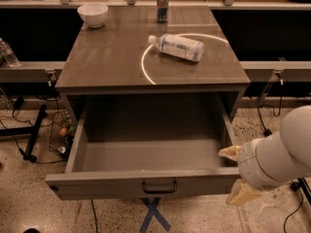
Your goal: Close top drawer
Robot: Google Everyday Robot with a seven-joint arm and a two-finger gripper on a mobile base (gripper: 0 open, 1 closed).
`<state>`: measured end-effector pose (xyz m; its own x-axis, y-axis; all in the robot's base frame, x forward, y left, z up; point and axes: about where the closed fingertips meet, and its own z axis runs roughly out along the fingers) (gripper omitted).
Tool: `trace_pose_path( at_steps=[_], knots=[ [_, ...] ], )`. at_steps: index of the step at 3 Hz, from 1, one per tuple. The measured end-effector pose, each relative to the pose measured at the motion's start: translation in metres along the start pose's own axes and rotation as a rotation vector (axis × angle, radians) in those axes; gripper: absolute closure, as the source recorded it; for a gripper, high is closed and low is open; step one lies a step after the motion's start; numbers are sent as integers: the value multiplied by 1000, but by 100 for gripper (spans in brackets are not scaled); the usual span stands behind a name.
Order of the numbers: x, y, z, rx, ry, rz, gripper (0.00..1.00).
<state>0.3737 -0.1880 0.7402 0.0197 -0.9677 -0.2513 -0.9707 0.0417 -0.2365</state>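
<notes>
The arm is running off the right edge, its claw is hiding the top drawer's right front corner, and the drawer front is covering part of the blue floor cross.

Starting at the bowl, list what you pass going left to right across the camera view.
Bowl → bottle lying on its side → gripper, open at the right front corner of the top drawer. The can is left out: it overlaps the bottle.
</notes>
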Motion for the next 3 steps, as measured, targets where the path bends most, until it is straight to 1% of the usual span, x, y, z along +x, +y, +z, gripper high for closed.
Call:
trace_pose_path(
  at_steps=[1, 2, 3],
  knots=[
    [7, 12, 4, -24, 7, 11, 54],
    [10, 27, 30, -58, -1, 18, 86],
    [12, 32, 56, -71, -11, 14, 100]
  ],
)
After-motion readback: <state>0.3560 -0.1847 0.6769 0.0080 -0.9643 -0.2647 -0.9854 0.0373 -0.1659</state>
